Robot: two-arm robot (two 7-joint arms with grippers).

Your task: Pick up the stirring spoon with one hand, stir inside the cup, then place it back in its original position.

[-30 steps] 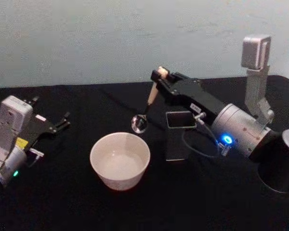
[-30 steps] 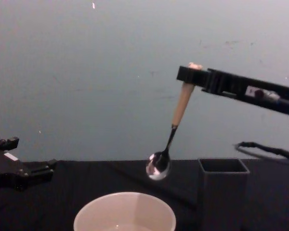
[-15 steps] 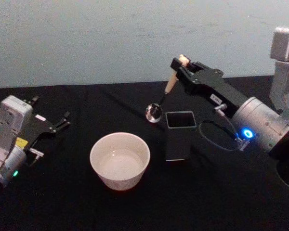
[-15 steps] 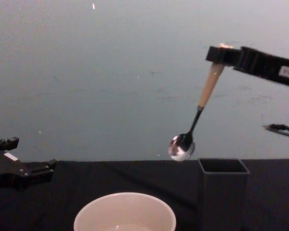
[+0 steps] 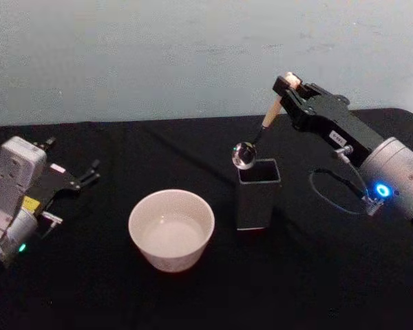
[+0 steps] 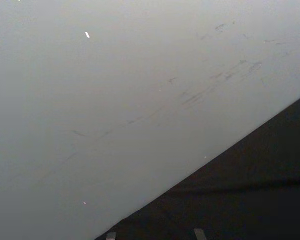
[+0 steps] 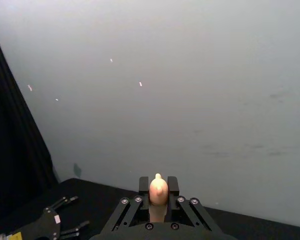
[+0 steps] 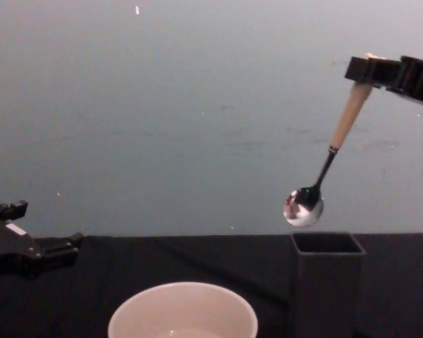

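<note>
- Stirring spoon (image 5: 257, 136) hanging in the air, bowl down, beige handle tilted up toward the right; shiny bowl just above the left edge of the dark holder's mouth, not yet inside.
- Held by the top of the handle, little bear head poking out between the closed fingers (image 7: 172, 184) of the right gripper (image 5: 287, 85), seen plainly from the right wrist.
- From the chest, spoon bowl (image 8: 303, 208) hovering a little above the holder's rim, clear of it.
- Dark holder (image 5: 258, 194) standing upright on the black table (image 5: 124, 289), just beside the cup.
- Cup (image 5: 171, 229) to the holder's left, well below and apart from the spoon; pale inside, contents hard to make out.
- Left gripper (image 5: 89, 172) parked at the table's left side, fingers spread, holding nothing.
- Likely step: returning the spoon to its place, stirring judged done since the spoon sits over the holder rather than the cup.
- Next move calls for shifting the bowl slightly right to centre it over the opening, lowering straight down without clipping the rim, then letting go once the spoon rests inside.
</note>
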